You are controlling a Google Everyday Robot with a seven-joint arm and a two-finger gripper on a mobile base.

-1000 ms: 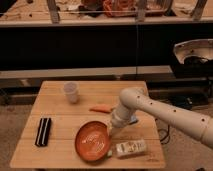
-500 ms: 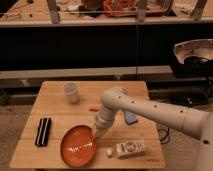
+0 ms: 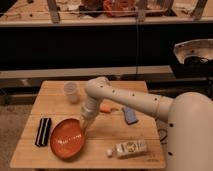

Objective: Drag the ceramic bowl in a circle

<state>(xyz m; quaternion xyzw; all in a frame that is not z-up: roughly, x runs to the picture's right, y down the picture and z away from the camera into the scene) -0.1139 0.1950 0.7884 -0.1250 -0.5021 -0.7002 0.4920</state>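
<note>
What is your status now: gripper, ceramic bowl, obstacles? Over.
Gripper at far right rim of ceramic bowl. Bowl held tilted, front left. Black object close on its left, white package near its right.

One table carries six things: one orange-red ceramic bowl, one translucent white cup, one black ridged block, one small orange item, one blue item and one white bottle on its side. One claw sits at the bowl's upper right rim.
</note>
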